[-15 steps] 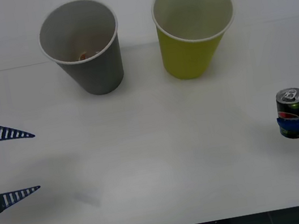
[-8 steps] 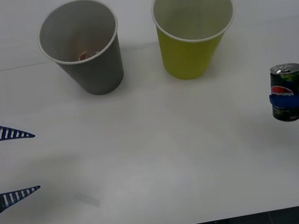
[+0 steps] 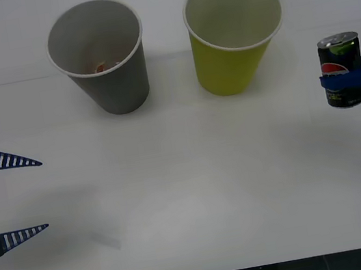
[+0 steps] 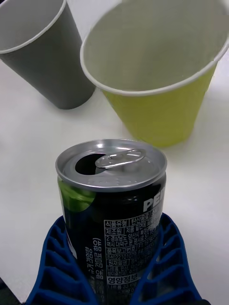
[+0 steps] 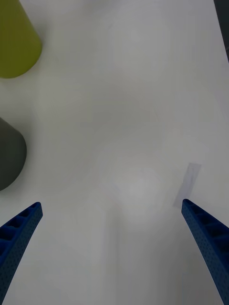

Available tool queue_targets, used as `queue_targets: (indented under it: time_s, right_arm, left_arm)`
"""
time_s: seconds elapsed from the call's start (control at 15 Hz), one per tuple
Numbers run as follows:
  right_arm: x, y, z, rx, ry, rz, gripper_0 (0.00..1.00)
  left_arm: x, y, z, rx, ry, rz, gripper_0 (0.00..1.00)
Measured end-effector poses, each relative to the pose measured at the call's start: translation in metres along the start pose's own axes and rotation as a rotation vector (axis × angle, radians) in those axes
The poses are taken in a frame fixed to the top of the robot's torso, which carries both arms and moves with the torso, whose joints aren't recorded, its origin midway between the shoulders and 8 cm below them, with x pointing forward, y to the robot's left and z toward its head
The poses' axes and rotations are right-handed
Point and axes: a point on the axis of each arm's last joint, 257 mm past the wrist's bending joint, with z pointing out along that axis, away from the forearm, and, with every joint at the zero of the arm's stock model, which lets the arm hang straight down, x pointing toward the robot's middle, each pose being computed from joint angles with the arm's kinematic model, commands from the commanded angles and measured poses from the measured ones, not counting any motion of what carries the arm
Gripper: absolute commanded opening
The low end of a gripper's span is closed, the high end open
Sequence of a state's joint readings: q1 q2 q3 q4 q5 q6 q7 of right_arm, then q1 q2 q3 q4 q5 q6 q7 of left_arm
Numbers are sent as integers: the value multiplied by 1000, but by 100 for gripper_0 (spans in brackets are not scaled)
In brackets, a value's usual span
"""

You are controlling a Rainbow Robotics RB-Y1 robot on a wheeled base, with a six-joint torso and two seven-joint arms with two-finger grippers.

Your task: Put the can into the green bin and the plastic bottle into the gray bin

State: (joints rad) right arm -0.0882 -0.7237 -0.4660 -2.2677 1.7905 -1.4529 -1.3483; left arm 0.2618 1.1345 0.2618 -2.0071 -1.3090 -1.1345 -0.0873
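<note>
Can dark, silver top; green bin yellow-green; gray bin gray.

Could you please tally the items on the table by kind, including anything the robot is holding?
Paper cups: 2, the gray bin and the green bin.
Drink cans: 1, the can, held upright by the right gripper.
Total: 3.

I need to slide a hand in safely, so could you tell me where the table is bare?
Bare: the wide stretch between the left gripper and the can held by the right gripper. Crowded: the far side, where the gray bin and green bin stand.
</note>
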Motion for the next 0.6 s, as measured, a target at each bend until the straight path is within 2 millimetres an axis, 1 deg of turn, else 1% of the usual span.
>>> queue_targets:
  time_s: [0.2,0.6]
  right_arm:
    - [-28,-11,4,34,32,-91,0]
    - [-82,-28,26,19,78,-154,0]
  left_arm:
    - [0,0,0,0,0,0,100]
    - [0,0,0,0,0,0,100]
